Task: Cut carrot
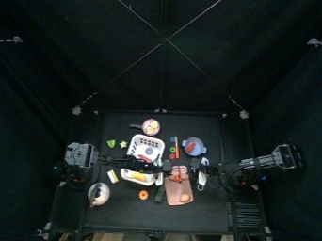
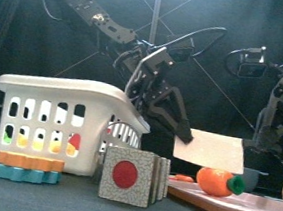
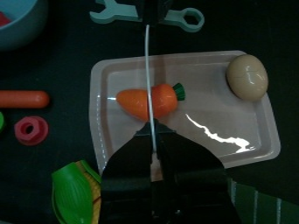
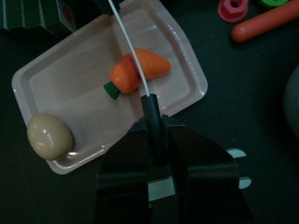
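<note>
The carrot (image 3: 149, 99) lies cut in two on the tray (image 3: 251, 144) beside an egg (image 3: 246, 75). The right claw (image 4: 149, 131) grips a knife (image 4: 128, 48), blade over the carrot (a cut shows). I cannot tell the left claw's (image 3: 152, 156) state.

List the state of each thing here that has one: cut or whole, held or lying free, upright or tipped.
carrot: cut in two, lying on the tray
tray: flat on the table, holding the carrot and the egg
egg: whole, in a tray corner
knife: held by its handle, blade across the carrot; contact unclear
right gripper: shut on the knife
left gripper: above the tray, grip unclear
basket: upright
</note>
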